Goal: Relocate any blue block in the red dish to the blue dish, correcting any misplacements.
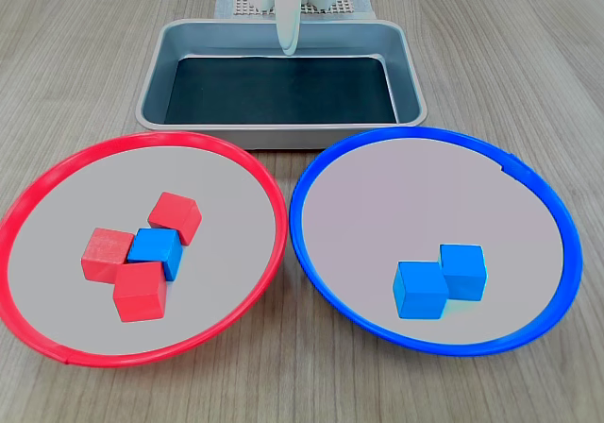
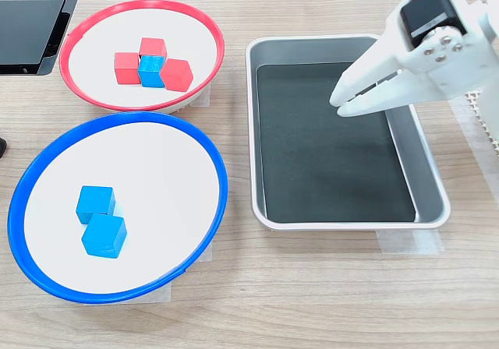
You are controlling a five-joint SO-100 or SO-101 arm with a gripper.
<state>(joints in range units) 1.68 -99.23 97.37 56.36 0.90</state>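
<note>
One blue block (image 1: 156, 251) (image 2: 151, 71) lies in the red dish (image 1: 142, 140) (image 2: 140, 4), wedged among three red cubes (image 1: 141, 291) (image 2: 177, 75) that touch it. The blue dish (image 1: 434, 135) (image 2: 125, 116) holds two more blue blocks (image 1: 420, 289) (image 2: 104, 235) side by side. My white gripper (image 2: 340, 105) (image 1: 286, 50) hangs over the metal tray, well away from both dishes. Its fingers are shut with nothing between them. In the first exterior view only a narrow white finger shows at the top.
A rectangular metal tray (image 1: 283, 138) (image 2: 351, 224) with a dark floor sits behind the dishes in the first exterior view and to the second exterior view's right. A dark device (image 2: 31, 22) lies at the second exterior view's top left. Bare wooden table surrounds everything.
</note>
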